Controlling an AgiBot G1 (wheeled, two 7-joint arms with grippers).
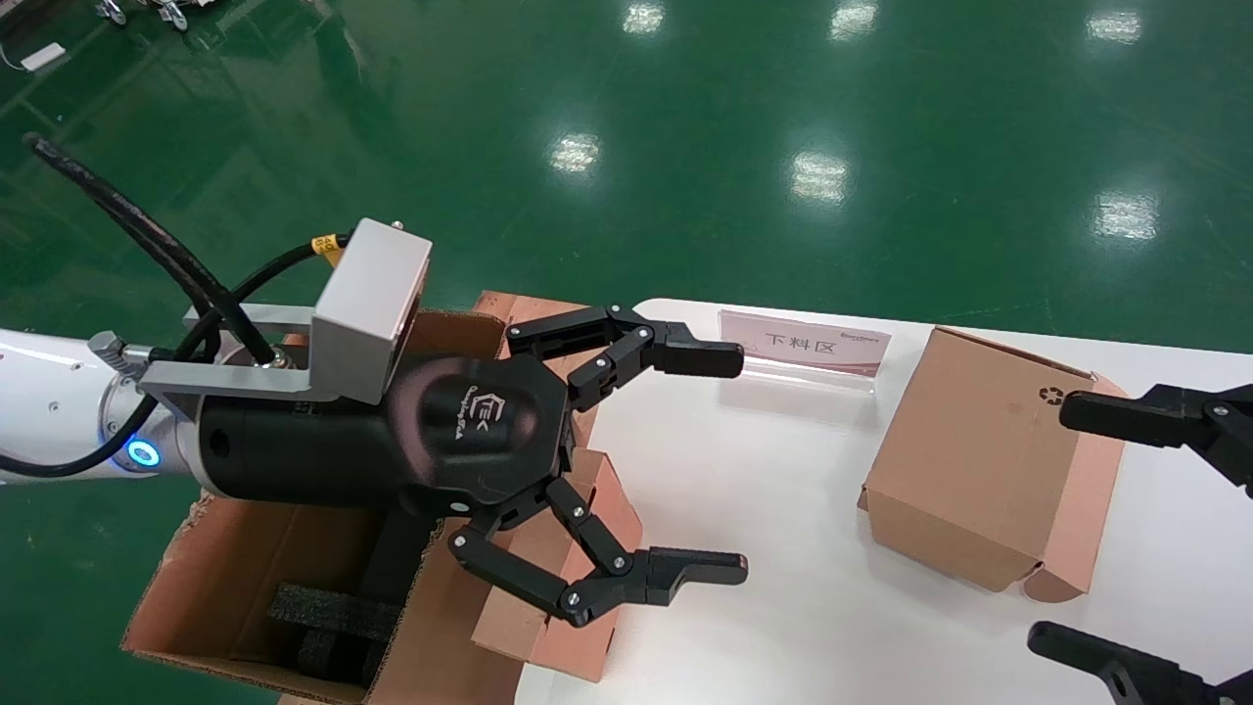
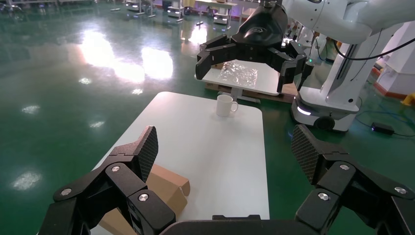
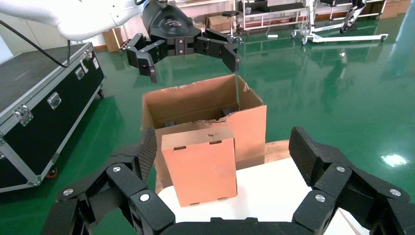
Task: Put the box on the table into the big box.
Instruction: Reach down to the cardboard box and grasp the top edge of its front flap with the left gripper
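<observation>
The box (image 1: 563,578) sits on the counter (image 1: 783,548) edge at 6 o'clock, touching the big box (image 1: 255,587), not yet inside. The left tool (image 1: 710,465) hovers above it, spread wide and empty. The right tool (image 1: 1145,529), at 3 o'clock, is spread too.

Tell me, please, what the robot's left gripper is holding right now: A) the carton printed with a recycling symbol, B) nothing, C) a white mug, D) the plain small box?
B: the left gripper hangs wide open above the table edge, nothing between its fingers.
</observation>
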